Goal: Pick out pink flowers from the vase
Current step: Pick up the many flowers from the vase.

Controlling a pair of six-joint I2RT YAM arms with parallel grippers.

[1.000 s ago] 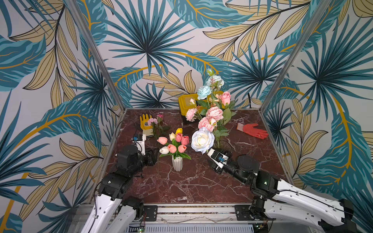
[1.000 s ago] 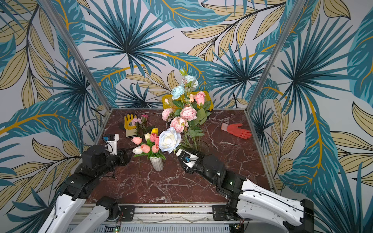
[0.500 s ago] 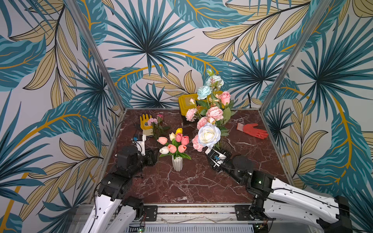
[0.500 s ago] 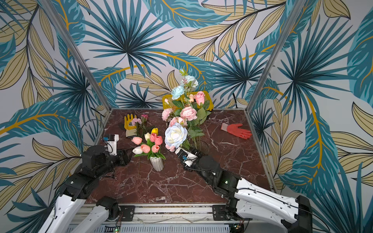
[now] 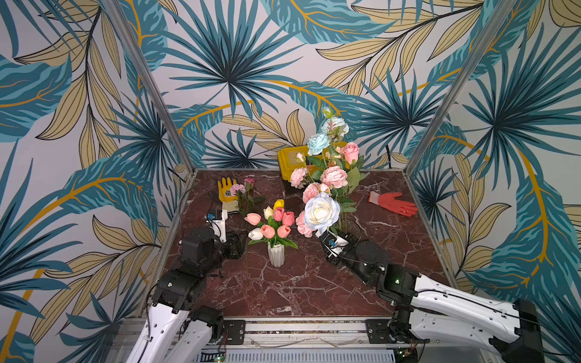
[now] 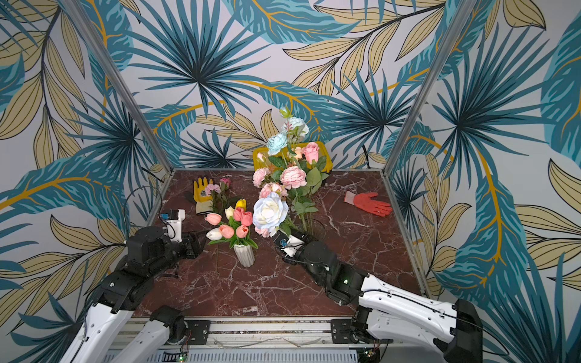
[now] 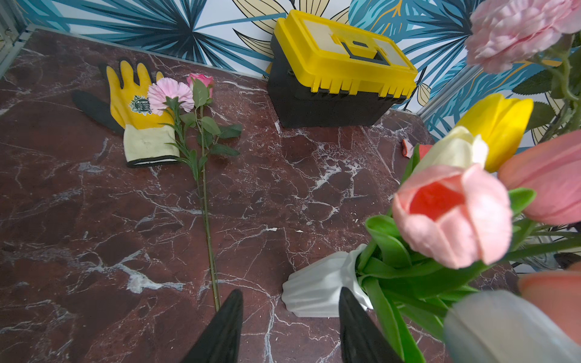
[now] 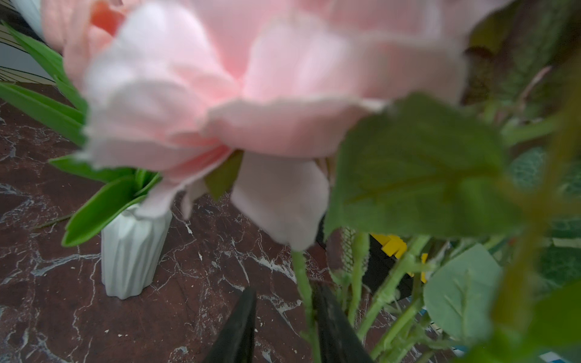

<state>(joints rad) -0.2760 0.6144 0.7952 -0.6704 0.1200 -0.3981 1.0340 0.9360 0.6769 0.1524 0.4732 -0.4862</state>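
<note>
A clear glass vase (image 5: 351,227) at centre right holds a tall bouquet with pink flowers (image 5: 334,176), a big white rose (image 5: 322,211) and pale blue blooms. My right gripper (image 8: 286,289) reaches in under the blooms. It is open, with a green stem (image 8: 303,276) between the jaws, lying against one finger and clear of the other. Above it hangs a pale pink bloom (image 8: 239,78). Two pink flowers (image 7: 170,95) lie on the table by the yellow glove. My left gripper (image 7: 291,292) hovers open and empty beside a white ribbed vase (image 5: 276,255) of tulips.
A yellow-lidded toolbox (image 5: 292,157) stands at the back wall behind the bouquet. A yellow glove (image 5: 227,191) lies back left and a red glove (image 5: 394,202) back right. Metal frame posts and patterned walls close in the marble table (image 5: 298,289).
My right arm has pushed in toward the glass vase, and the white rose has shifted back and to the right. Its jaws have narrowed around a stem. The left arm has stayed still.
</note>
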